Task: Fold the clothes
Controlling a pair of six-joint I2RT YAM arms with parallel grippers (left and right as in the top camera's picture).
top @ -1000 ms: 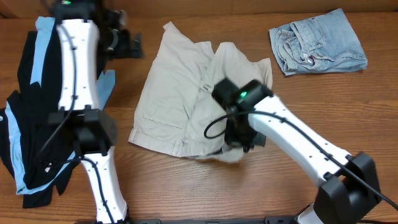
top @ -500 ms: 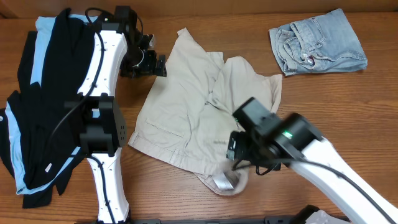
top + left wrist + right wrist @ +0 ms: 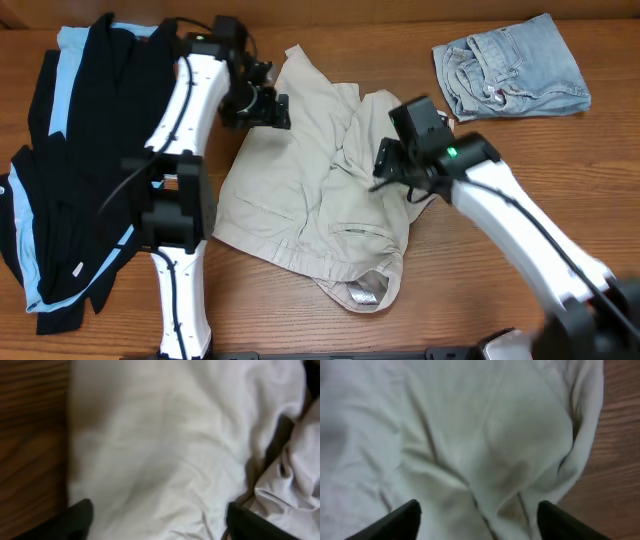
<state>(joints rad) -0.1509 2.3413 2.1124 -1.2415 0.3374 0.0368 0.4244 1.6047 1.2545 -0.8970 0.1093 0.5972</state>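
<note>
The khaki shorts (image 3: 300, 190) lie crumpled at the centre of the table (image 3: 480, 300). Deep creases run through the middle, and the near hem is turned over to expose the inner lining. The denim shorts (image 3: 510, 68) sit folded at the far right, well apart. The black garment (image 3: 60, 170) lies along the left edge.

The left gripper (image 3: 160, 507) hovers over the far left edge of the khaki shorts, fingers apart and nothing between them. The right gripper (image 3: 479, 505) hovers over the right side of the same shorts, near their outer edge, fingers likewise apart and holding nothing.

Judged step: acquiring the khaki shorts for spreading. No fold appears made.

The next move calls for each gripper to descend onto an outer edge and close on the cloth. Both grippers then draw outward to flatten the creases before any fold.
</note>
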